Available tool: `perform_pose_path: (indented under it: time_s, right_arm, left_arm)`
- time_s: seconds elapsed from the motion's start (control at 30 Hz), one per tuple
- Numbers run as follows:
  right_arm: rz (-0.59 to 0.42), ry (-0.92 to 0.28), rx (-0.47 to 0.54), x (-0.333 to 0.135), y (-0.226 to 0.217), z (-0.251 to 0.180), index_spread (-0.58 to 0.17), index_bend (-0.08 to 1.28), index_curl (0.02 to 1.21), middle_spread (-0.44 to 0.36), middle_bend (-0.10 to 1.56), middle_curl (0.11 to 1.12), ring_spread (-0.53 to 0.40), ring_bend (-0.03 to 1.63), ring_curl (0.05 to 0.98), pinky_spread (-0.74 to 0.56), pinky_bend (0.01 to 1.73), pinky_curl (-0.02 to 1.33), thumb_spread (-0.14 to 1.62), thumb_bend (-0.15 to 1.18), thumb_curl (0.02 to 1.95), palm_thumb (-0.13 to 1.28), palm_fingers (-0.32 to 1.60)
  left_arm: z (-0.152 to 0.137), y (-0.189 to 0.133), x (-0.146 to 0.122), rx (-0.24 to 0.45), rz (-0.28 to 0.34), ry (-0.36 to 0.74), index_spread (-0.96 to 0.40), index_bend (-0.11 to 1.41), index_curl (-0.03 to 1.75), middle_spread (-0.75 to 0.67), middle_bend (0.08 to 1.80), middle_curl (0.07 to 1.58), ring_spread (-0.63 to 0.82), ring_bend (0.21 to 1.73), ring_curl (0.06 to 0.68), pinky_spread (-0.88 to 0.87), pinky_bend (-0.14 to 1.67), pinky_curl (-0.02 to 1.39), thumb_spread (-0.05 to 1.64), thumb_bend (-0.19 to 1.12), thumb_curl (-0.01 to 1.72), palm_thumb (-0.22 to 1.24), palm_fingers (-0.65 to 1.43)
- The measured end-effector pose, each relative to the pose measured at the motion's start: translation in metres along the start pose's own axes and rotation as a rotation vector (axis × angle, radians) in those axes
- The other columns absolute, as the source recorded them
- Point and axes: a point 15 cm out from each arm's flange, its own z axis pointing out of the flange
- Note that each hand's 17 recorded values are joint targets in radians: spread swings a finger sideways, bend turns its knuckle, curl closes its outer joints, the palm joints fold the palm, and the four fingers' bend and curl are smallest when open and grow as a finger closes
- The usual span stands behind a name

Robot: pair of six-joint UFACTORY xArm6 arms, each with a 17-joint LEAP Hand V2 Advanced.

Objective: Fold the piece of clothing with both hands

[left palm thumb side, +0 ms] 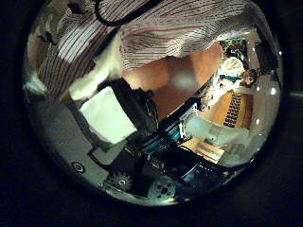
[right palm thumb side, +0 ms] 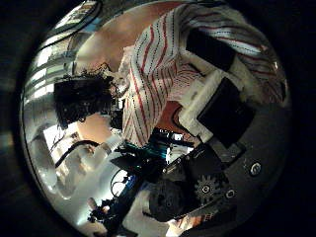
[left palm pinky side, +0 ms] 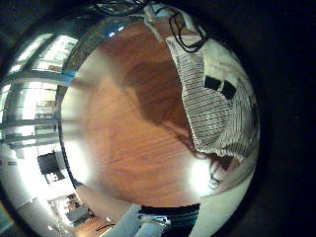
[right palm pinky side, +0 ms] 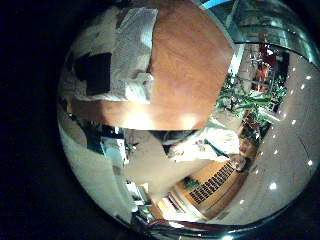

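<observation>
A striped piece of clothing point(left palm thumb side: 170, 33) is draped over my left hand point(left palm thumb side: 114, 113), whose fingers curl into the cloth. In the left little finger side palm view the same cloth point(left palm pinky side: 212, 99) hangs above the wooden table point(left palm pinky side: 128, 118), with a finger part showing through a fold. My right hand point(right palm thumb side: 222, 104) is likewise wrapped in the striped cloth point(right palm thumb side: 158, 74), which runs over its fingers. In the right little finger side palm view a fold of cloth point(right palm pinky side: 120, 50) covers a finger above the table point(right palm pinky side: 190, 60). Both palms are close to the cloth and some way above the table.
A hand's dark body point(right palm thumb side: 87, 99) shows beyond the cloth in the right thumb side palm view. The table's rounded edge point(left palm pinky side: 74, 148) lies below the left hand, with the room's floor and furniture beyond it.
</observation>
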Motion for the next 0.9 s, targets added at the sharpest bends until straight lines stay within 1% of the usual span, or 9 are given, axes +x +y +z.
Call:
perform_pose_path:
  time_s: [0.03,0.1,0.17,0.27,0.33,0.47,0.57,0.8,0.9]
  right_arm:
    - [0.0,0.0,-0.001,0.0,0.0,0.0,-0.395,0.81,1.08,-0.163,1.21,0.85,-0.218,1.35,0.745,-0.23,1.21,0.94,1.27,-0.01,0.54,0.99,1.07]
    - [0.0,0.0,-0.002,0.0,0.0,0.001,-0.396,0.81,1.08,-0.163,1.21,0.85,-0.219,1.34,0.747,-0.23,1.21,0.94,1.27,-0.01,0.54,0.99,1.07]
    - [-0.001,-0.001,-0.004,0.0,0.0,0.002,-0.397,0.8,1.08,-0.163,1.21,0.85,-0.219,1.34,0.748,-0.23,1.21,0.95,1.27,-0.01,0.54,0.99,1.07]
    - [-0.001,-0.001,-0.006,0.0,0.0,0.002,-0.398,0.8,1.08,-0.164,1.21,0.85,-0.22,1.34,0.749,-0.23,1.21,0.95,1.27,-0.01,0.54,0.99,1.07]
    - [-0.001,-0.001,-0.006,0.0,0.0,0.003,-0.399,0.8,1.08,-0.164,1.21,0.86,-0.22,1.34,0.75,-0.23,1.21,0.95,1.27,-0.01,0.54,0.99,1.07]
    - [-0.001,-0.001,-0.004,0.0,-0.001,0.002,-0.4,0.8,1.08,-0.165,1.2,0.86,-0.22,1.34,0.752,-0.23,1.2,0.96,1.27,-0.01,0.54,0.99,1.07]
    - [0.002,-0.001,-0.001,0.001,0.0,0.001,-0.401,0.8,1.09,-0.165,1.2,0.86,-0.221,1.34,0.754,-0.23,1.2,0.96,1.27,-0.01,0.54,0.99,1.07]
    - [-0.002,0.002,0.021,0.003,0.004,-0.008,-0.403,0.79,1.09,-0.166,1.2,0.86,-0.221,1.33,0.756,-0.24,1.2,0.96,1.27,-0.01,0.53,0.98,1.07]
    - [0.0,0.003,0.032,0.003,0.012,-0.015,-0.404,0.79,1.09,-0.166,1.2,0.86,-0.222,1.33,0.757,-0.24,1.19,0.97,1.27,-0.01,0.53,0.97,1.07]
  left_arm:
    - [0.0,0.0,-0.001,0.0,0.0,0.0,-0.35,0.31,0.62,-0.42,0.77,0.71,-0.46,0.99,0.361,-0.6,0.96,0.5,1.26,0.06,0.44,0.56,0.83]
    - [-0.001,-0.002,-0.002,0.006,0.011,0.001,-0.41,0.35,0.64,-0.47,0.79,0.7,-0.49,0.98,0.353,-0.64,0.95,0.48,1.31,0.11,0.47,0.63,0.98]
    - [-0.001,-0.004,-0.003,0.012,0.029,0.0,-0.46,0.37,0.66,-0.5,0.81,0.69,-0.51,0.98,0.356,-0.67,0.94,0.47,1.34,0.13,0.49,0.67,1.11]
    - [-0.002,-0.005,-0.004,0.005,0.051,-0.003,-0.51,0.38,0.69,-0.53,0.86,0.71,-0.53,1.02,0.386,-0.7,0.97,0.48,1.4,0.15,0.52,0.7,1.2]
    - [-0.002,-0.003,-0.006,-0.022,0.076,-0.011,-0.54,0.38,0.7,-0.54,0.89,0.72,-0.54,1.06,0.405,-0.71,1.0,0.49,1.46,0.18,0.53,0.71,1.23]
    - [-0.007,0.012,-0.012,-0.121,0.123,-0.029,-0.58,0.28,0.74,-0.56,0.95,0.75,-0.51,1.17,0.454,-0.7,1.05,0.51,1.61,0.25,0.55,0.73,1.17]
    - [-0.023,0.022,-0.015,-0.199,0.151,-0.023,-0.6,0.22,0.76,-0.56,0.98,0.78,-0.5,1.22,0.476,-0.69,1.08,0.52,1.64,0.31,0.56,0.76,1.14]
    - [-0.069,0.032,-0.023,-0.259,0.172,-0.004,-0.64,0.18,0.85,-0.58,0.97,0.83,-0.48,1.27,0.507,-0.68,1.12,0.53,1.64,0.45,0.58,0.76,1.09]
    - [-0.098,0.038,-0.027,-0.291,0.181,0.002,-0.65,0.18,0.89,-0.58,0.96,0.85,-0.47,1.29,0.514,-0.67,1.14,0.53,1.64,0.51,0.6,0.75,1.08]
